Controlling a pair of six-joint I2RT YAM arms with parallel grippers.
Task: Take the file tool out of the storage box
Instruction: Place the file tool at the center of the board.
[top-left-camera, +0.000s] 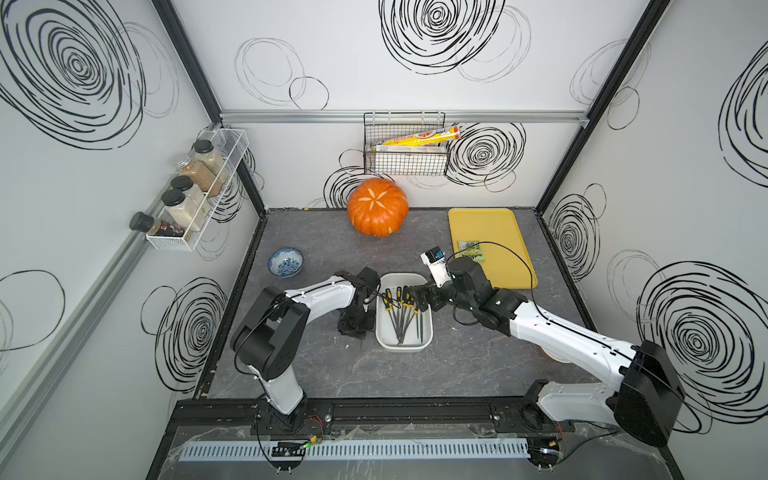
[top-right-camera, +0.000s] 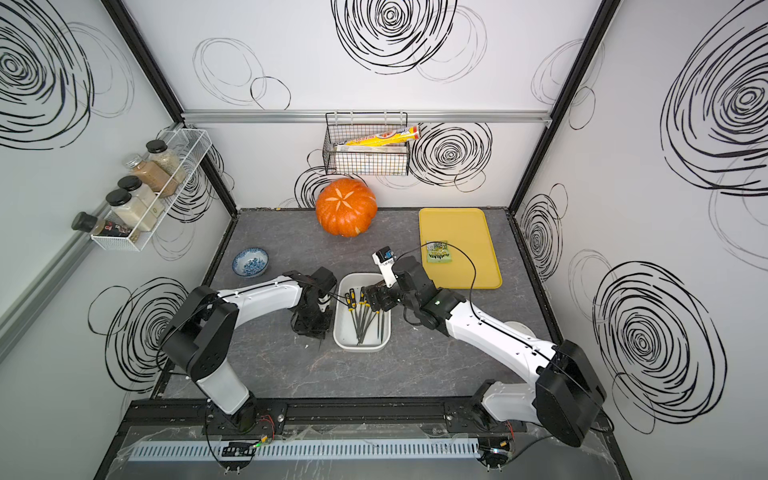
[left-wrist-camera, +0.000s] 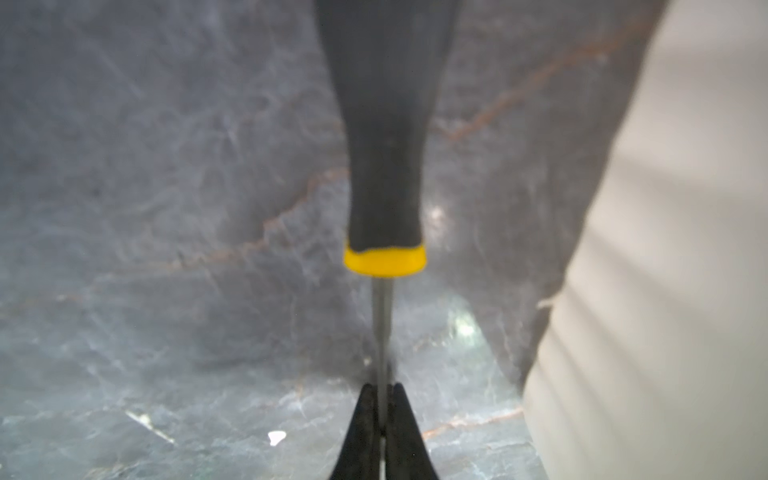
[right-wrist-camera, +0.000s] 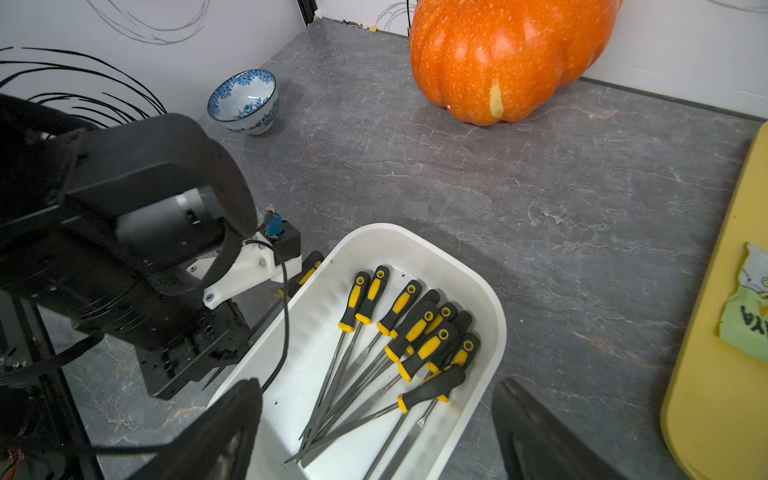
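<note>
File tool (left-wrist-camera: 384, 174) seems light and stiff; left pincer (left-wrist-camera: 381, 419) clamps its slick shank, not the grippier handle; right pincer (top-left-camera: 419, 298) stands apart.

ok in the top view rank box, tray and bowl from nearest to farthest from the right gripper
From the right gripper, in a top view:
1. box, just under it
2. tray, farther back on the right side
3. bowl, across on the left side

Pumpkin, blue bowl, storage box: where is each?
pumpkin (top-left-camera: 377, 212), in a top view, on its carved top.
blue bowl (right-wrist-camera: 243, 94), right wrist view, on its inside.
storage box (top-left-camera: 385, 332), in a top view, on its bare floor.
</note>
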